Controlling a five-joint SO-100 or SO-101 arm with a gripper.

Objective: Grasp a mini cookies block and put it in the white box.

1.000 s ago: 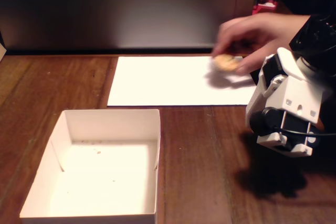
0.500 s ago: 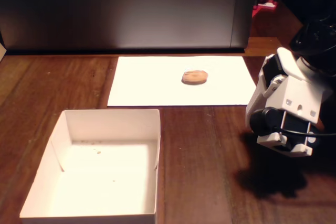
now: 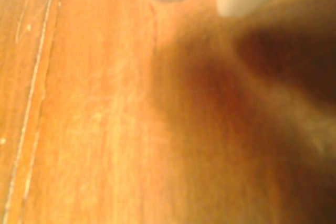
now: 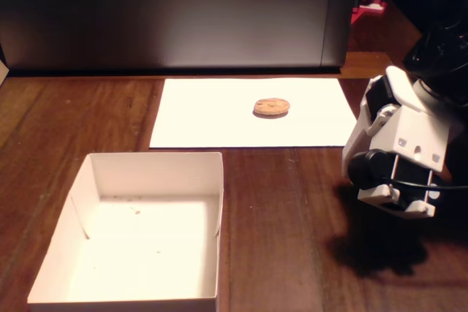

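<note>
Your gripper [image 4: 391, 202] sat folded low at the right edge of the fixed view, its white housing hanging just over the wooden desk [image 4: 292, 231] above a dark shadow. Whether the jaws were spread or pressed together you could not have told: the fixed view showed only the housing, and the wrist view gave you blurred wood grain with two pale shapes at the top edge. It gripped nothing you could see.

Well apart from it, up and to the left in the fixed view, the mini cookies block [image 4: 271, 107] lay flat on a white paper sheet [image 4: 205, 118], near the sheet's middle. It was a small round disc, tan-brown with a darker mark across its top, thin like a coin.

Nearer the camera and to the left, the white box [image 4: 150, 162] stood open on the desk, clear of the sheet. Its floor was brightly lit and carried a few dark crumbs near the far wall.
</note>
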